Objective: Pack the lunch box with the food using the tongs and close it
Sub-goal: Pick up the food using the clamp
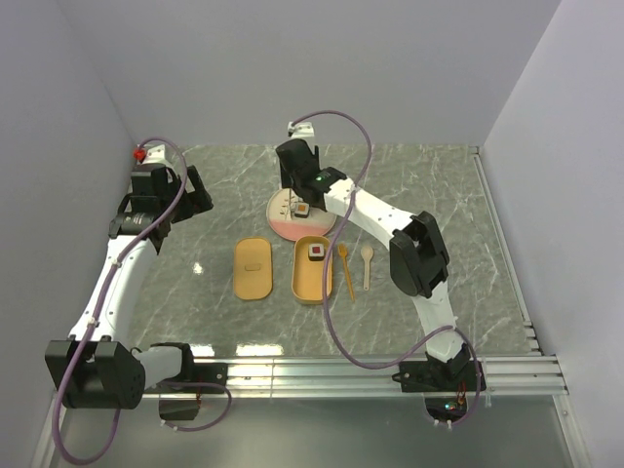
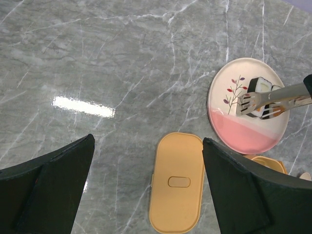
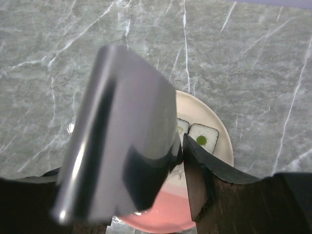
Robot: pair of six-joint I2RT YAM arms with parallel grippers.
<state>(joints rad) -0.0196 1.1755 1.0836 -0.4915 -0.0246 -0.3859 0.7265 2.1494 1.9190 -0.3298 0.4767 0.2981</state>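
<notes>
Clamping the long thin grey metal tongs [image 3: 117,136] between its dark fingers, the right gripper [image 1: 297,175] hangs over the round pink-and-cream plate [image 1: 283,226], jaws partway closed on the handle, which fills most of the right wrist view as a blurred grey slab. Out at the far end, in the left wrist view, the forked tips of the tongs [image 2: 273,100] sit on either side of a small sushi roll piece with a dark wrap and white rice [image 2: 261,95] on the plate [image 2: 234,131]; whether they are squeezing it or just touching I cannot tell. Past the tongs, the right wrist camera catches another roll with a green centre [image 3: 204,139] lying on the cream half of the plate. Just near of the plate stands the tan-orange oblong plastic lunch box base [image 1: 312,278], open, with one red-centred roll [image 1: 316,253] already inside at its far end. Its matching flat lid [image 1: 253,268] with the small oval recess lies beside it to the left, on the grey marbled table [image 1: 175,283]. To the right of the box lie an orange spoon [image 1: 344,269] and a beige spoon [image 1: 367,265], side by side. Over on the left, the left gripper [image 1: 190,190] hovers well apart from everything, jaws spread wide and empty, its camera looking down on the lid [image 2: 178,183].
</notes>
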